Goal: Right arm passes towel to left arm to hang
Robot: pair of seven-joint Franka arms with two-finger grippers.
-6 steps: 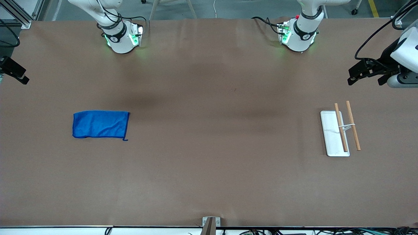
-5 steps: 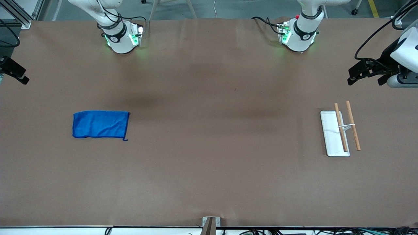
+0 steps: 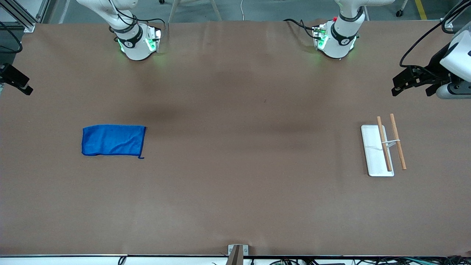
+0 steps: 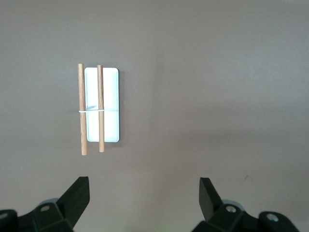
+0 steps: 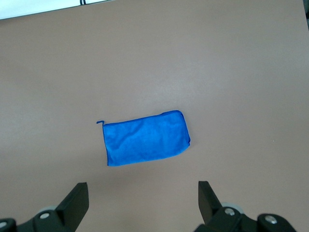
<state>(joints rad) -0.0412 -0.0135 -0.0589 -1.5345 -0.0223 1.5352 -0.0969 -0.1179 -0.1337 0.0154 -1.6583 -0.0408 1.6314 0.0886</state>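
The towel (image 3: 113,140) is a small bright blue cloth lying flat on the brown table toward the right arm's end, its short corner loop (image 3: 141,157) at the corner nearer the front camera. It shows whole in the right wrist view as the towel (image 5: 146,137). My right gripper (image 5: 143,193) hangs high over the table beside the towel, open and holding nothing. My left gripper (image 4: 145,191) hangs high toward the left arm's end, open and holding nothing.
A white flat tray (image 3: 373,154) with two wooden rods (image 3: 397,141) joined by a thin white band lies toward the left arm's end; the left wrist view shows that tray (image 4: 110,104) from above. A small bracket (image 3: 237,251) sits at the table's near edge.
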